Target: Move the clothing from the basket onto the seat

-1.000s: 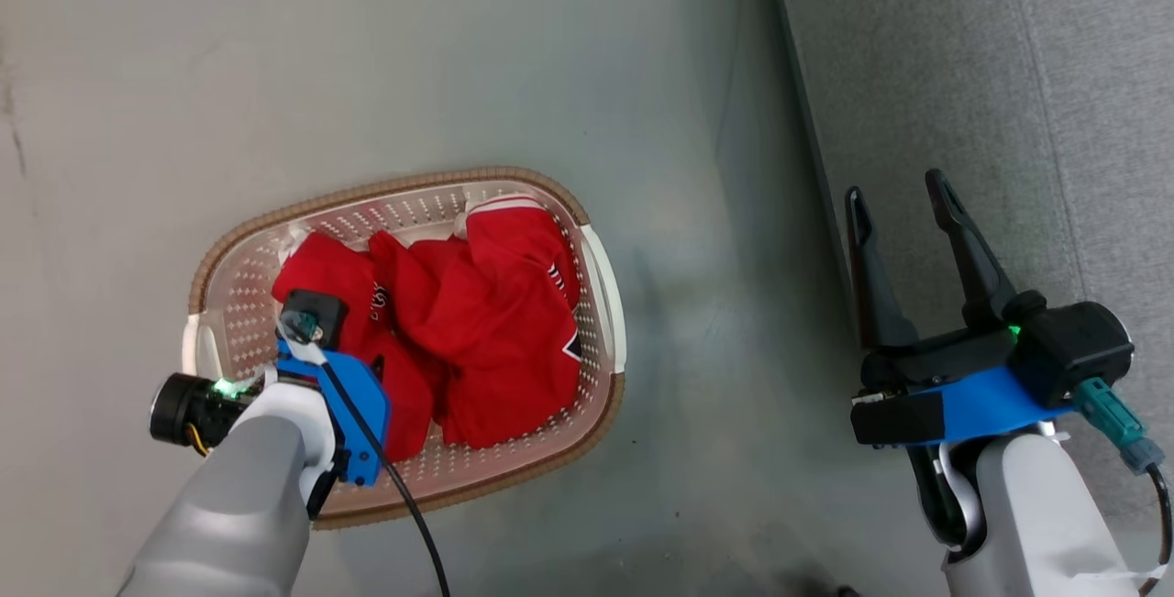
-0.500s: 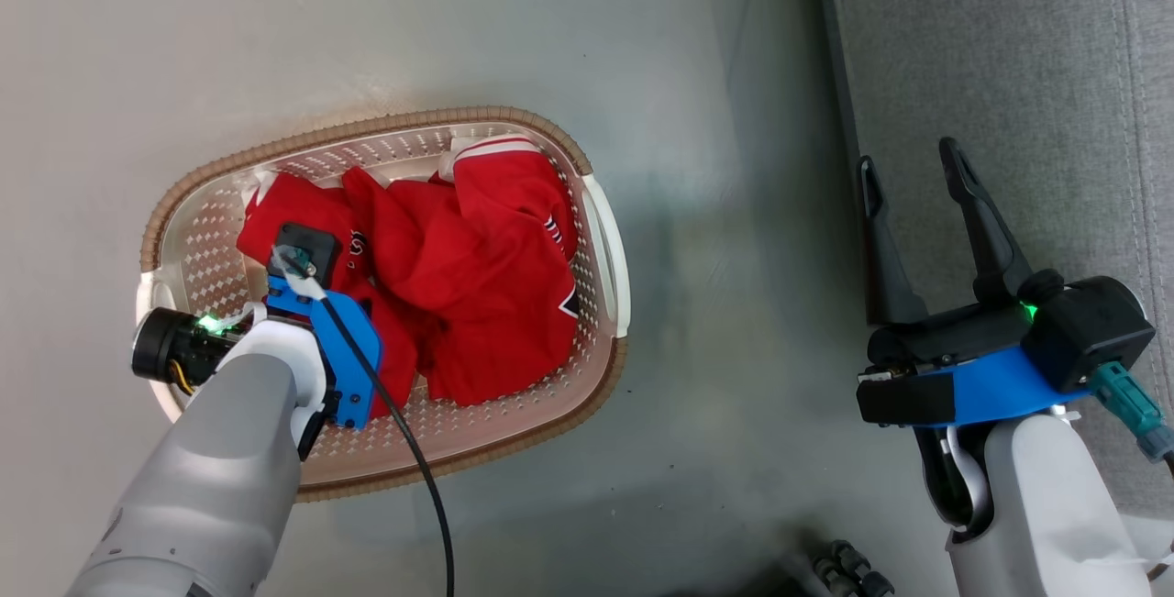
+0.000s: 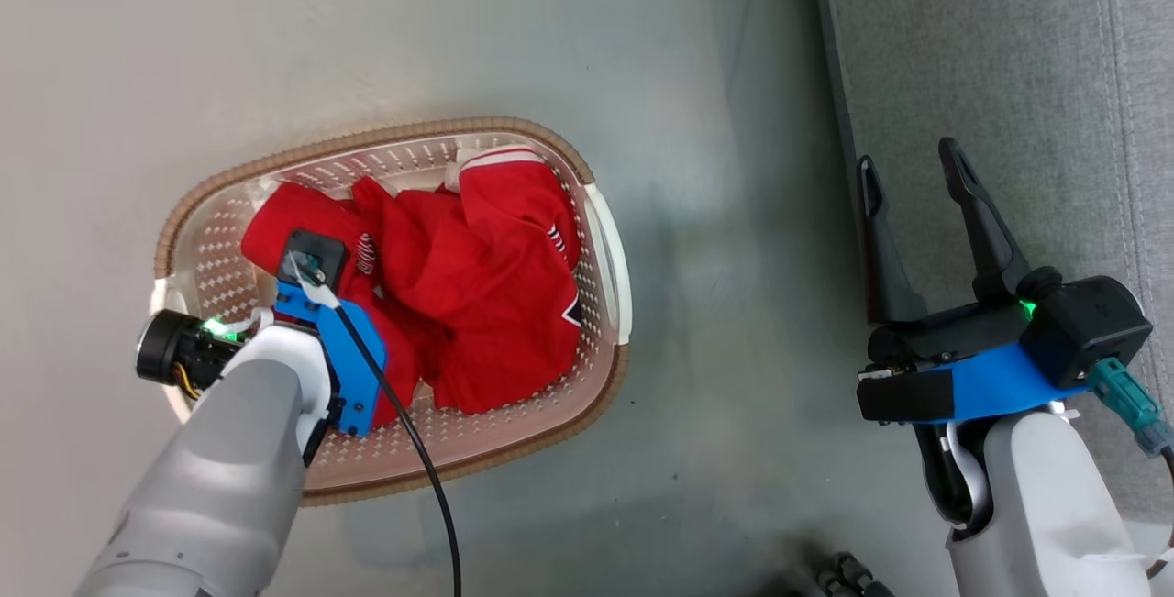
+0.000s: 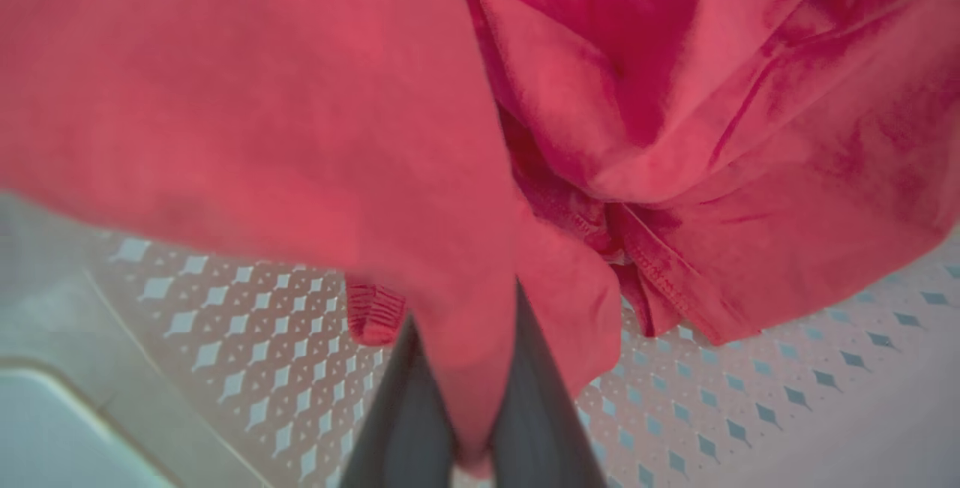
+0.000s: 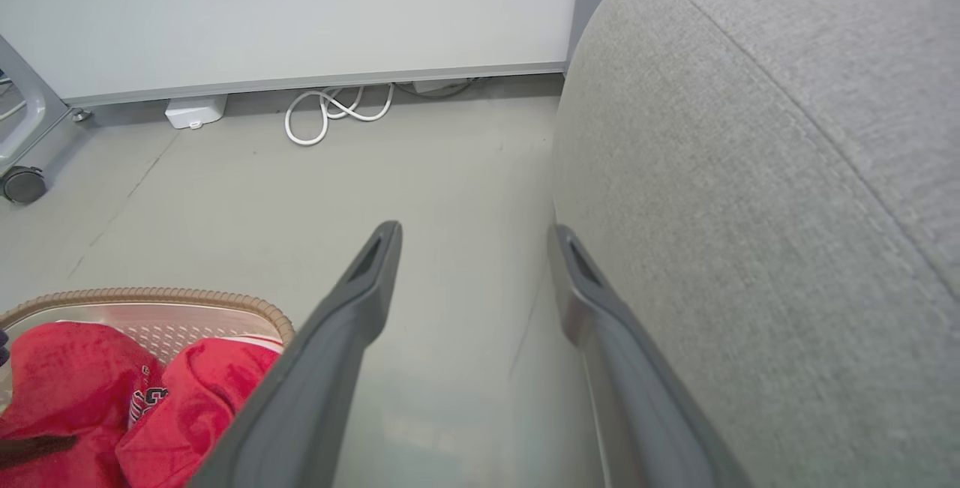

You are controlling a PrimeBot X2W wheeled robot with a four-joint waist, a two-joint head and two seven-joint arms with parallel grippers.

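A smooth grey floor (image 3: 413,28) is seen. Against a pale wall panel (image 5: 300,8), a white cable (image 5: 330,109) is coiled near a white box (image 5: 195,111).

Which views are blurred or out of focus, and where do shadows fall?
Left wrist view: the clothing near the lens is soft and blurred. Head view: sharp, with a dim shadow band on the floor beside the seat. Right wrist view: mostly sharp, evenly lit.

One basket (image 3: 367,137), one seat (image 3: 1009,74), two tools (image 3: 905,161) (image 4: 469,323)
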